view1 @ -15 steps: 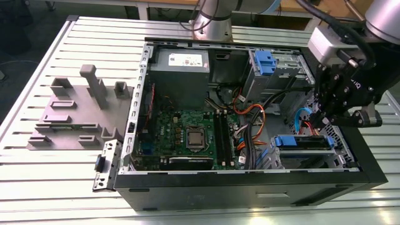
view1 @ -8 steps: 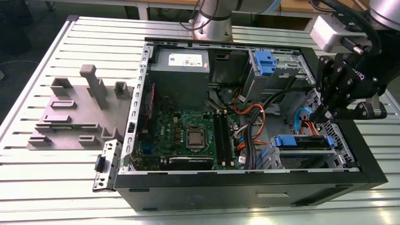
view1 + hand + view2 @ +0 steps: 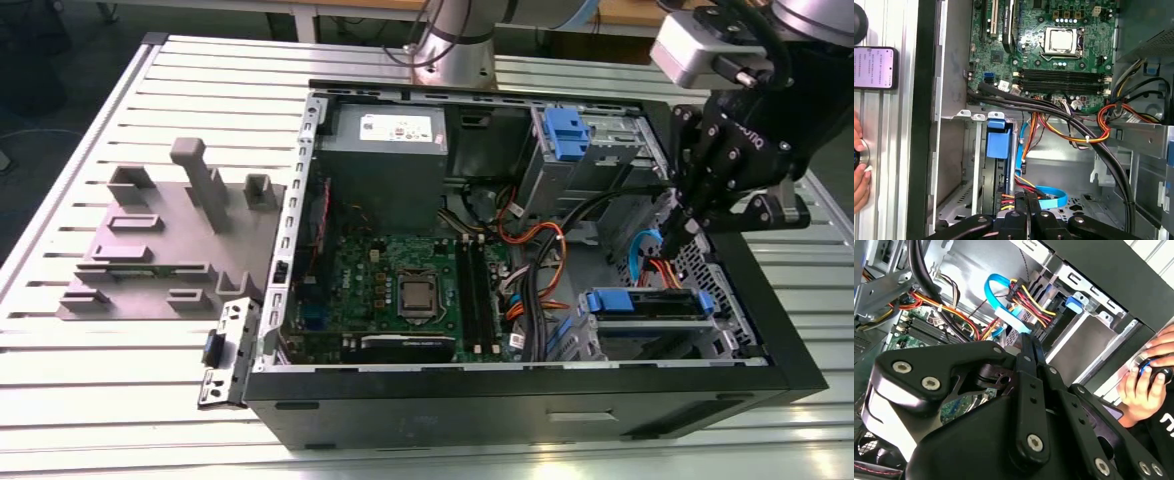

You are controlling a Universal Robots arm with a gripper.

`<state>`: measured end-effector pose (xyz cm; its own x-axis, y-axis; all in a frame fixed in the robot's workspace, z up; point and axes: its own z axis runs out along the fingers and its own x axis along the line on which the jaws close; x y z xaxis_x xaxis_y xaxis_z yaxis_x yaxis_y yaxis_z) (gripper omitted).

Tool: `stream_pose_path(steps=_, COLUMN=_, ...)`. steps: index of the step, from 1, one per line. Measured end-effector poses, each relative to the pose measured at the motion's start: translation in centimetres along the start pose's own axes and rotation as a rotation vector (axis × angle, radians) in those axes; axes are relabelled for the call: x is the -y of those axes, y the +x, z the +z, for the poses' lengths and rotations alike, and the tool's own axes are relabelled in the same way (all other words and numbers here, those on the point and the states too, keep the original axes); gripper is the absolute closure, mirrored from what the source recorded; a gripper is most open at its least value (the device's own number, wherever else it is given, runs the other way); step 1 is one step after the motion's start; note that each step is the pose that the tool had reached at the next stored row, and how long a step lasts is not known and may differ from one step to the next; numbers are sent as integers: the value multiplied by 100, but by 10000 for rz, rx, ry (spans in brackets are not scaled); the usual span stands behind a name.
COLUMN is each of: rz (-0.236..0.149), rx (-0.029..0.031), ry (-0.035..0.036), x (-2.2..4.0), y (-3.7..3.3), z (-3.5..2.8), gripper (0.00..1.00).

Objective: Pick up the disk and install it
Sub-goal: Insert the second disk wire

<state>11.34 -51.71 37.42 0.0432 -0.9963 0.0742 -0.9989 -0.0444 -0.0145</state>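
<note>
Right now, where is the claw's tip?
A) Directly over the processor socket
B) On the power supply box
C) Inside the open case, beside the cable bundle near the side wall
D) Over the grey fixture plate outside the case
C: in the exterior view the claw reaches into the open case at that view's right, and in the second wrist view its shut tips sit just short of the red, yellow and blue cable bundle.

An open computer case (image 3: 534, 395) is laid on a slatted table (image 3: 80, 400); a grey fixture (image 3: 167, 245) is placed beside it.
</note>
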Motion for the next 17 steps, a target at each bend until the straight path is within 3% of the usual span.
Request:
stream_pose_path(steps=6, rz=-7, rx=-164, ry=-50, x=20, y=-76, z=-3, gripper=84)
stream_pose_path(steps=7, rz=-10, rx=-212, ry=-69, x=23, y=-82, z=0, gripper=84)
stream_pose_path(steps=8, rz=-13, rx=-336, ry=-108, x=25, y=-91, z=14, gripper=77)
stream_pose_path(steps=11, rz=-21, rx=-472, ry=-166, x=29, y=-107, z=40, gripper=71)
stream_pose_path(steps=12, rz=-24, rx=-495, ry=-188, x=31, y=-116, z=50, gripper=65)
stream_pose_path(steps=17, rz=-38, rx=-566, ry=-332, x=46, y=-155, z=107, gripper=65)
